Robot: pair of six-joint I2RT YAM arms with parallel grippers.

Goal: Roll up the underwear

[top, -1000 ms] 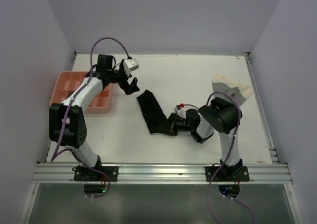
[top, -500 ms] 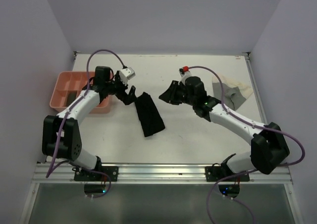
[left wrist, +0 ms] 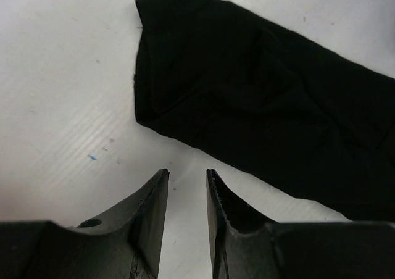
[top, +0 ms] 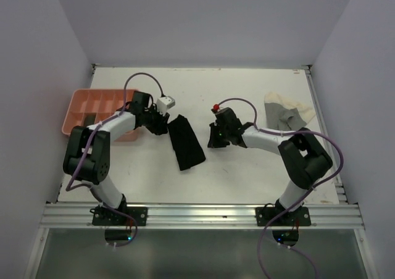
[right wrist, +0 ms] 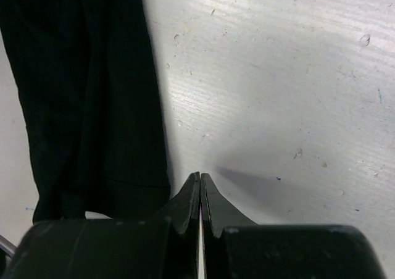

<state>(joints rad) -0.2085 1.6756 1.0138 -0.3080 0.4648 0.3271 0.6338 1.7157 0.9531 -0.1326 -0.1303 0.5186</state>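
Narrowly parted and empty, the left pincer (left wrist: pixel 187 174) may pinch short of the black underwear (left wrist: pixel 265 106); the right pincer (right wrist: pixel 200 179), closed on nothing beside it, could shove it askew.

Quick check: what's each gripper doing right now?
Left gripper: slightly open, holding nothing.
Right gripper: closed, holding nothing.

White table (top: pixel 247 87), pale lilac walls (top: pixel 203 26), metal rail (top: pixel 203 216)

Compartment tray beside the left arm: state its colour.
The tray is plain salmon-pink, best seen in the top external view.
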